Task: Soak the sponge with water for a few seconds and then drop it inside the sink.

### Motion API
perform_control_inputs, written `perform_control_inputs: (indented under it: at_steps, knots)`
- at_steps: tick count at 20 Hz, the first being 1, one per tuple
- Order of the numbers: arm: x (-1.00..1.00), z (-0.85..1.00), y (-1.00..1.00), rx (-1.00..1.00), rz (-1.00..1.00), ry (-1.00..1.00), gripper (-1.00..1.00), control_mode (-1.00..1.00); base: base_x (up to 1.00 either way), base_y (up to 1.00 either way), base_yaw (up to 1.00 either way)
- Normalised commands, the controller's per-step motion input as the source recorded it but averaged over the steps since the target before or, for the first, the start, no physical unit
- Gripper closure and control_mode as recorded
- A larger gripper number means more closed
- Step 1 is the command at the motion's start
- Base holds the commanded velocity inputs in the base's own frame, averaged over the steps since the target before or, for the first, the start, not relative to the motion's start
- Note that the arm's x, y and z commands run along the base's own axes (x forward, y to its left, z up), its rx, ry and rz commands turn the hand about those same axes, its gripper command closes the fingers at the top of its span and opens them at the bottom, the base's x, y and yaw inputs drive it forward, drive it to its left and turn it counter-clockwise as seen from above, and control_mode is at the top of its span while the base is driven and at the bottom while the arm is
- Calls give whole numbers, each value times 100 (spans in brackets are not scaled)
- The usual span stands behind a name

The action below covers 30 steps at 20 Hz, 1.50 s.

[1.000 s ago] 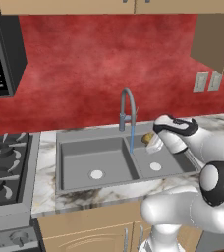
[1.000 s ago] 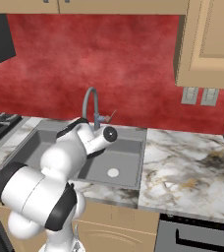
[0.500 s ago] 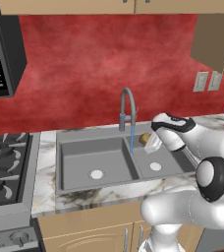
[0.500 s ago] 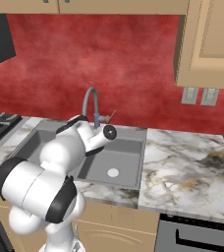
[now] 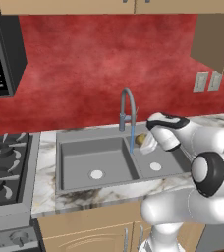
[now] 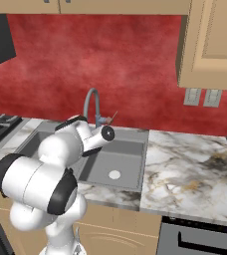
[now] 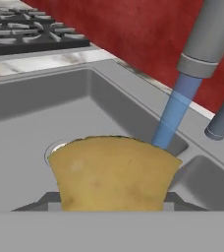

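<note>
We see the gripper clenched on the sponge, right of centre in the left base view, above the sink near its divider. In the hand view the sponge fills the lower middle, pinched at the bottom edge. The water comes down from the faucet at upper right, passing behind the sponge's upper right corner.

No legible text, label, brand or number appears; the microwave panel shows pale marks too small to read.
</note>
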Motion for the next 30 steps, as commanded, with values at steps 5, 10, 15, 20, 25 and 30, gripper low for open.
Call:
perform_control_inputs:
  at_steps: [5, 10, 15, 20, 25, 30]
  knots:
    - [6, -13, 6, 0, 1, 0, 100, -100, 0, 0, 0]
    - [13, -16, 4, 0, 1, 0, 100, -100, 0, 0, 0]
    - [24, -20, 8, 0, 0, 0, 100, -100, 0, 0, 0]
    - [21, -14, 8, 0, 0, 0, 100, -100, 0, 0, 0]
    - [5, -11, 2, 0, 0, 0, 100, -100, 0, 0, 0]
    - [15, -17, 0, 0, 0, 0, 100, -100, 0, 0, 0]
